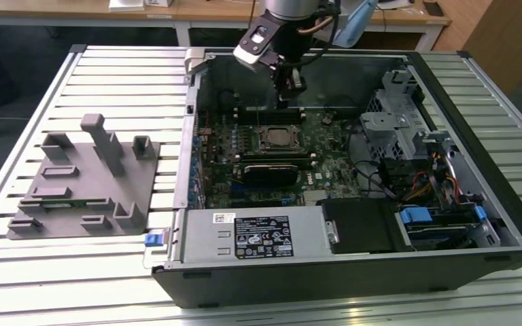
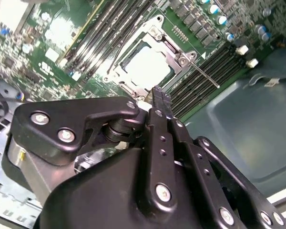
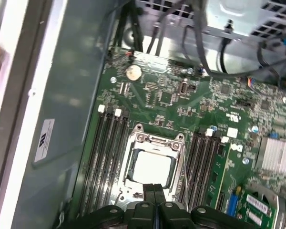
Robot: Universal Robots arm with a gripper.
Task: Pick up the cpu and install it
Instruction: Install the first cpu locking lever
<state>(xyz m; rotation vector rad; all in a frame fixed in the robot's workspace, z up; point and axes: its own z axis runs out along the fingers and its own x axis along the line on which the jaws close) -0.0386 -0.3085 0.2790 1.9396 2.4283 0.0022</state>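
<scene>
The cpu (image 3: 152,169) lies flat inside the dark socket frame (image 3: 155,143) on the green motherboard, its pale silvery top facing up. It shows in the second wrist view (image 2: 145,67) and in the exterior view (image 1: 276,136) too. My gripper (image 3: 155,190) hangs a little above the socket's edge, between the socket and the case's back wall. Its two black fingers (image 2: 158,98) are pressed together with nothing between them. In the exterior view the gripper (image 1: 284,102) points down into the open computer case (image 1: 442,272). The socket's thin metal lever (image 2: 205,76) stands raised from the frame.
Memory slots (image 3: 107,148) flank the socket on both sides. A black heatsink block (image 1: 268,173) sits just in front of the socket. The power supply (image 1: 261,234) and drive cage (image 1: 406,129) stand inside the case. A grey plastic fixture (image 1: 89,183) rests on the slatted table at the exterior view's left.
</scene>
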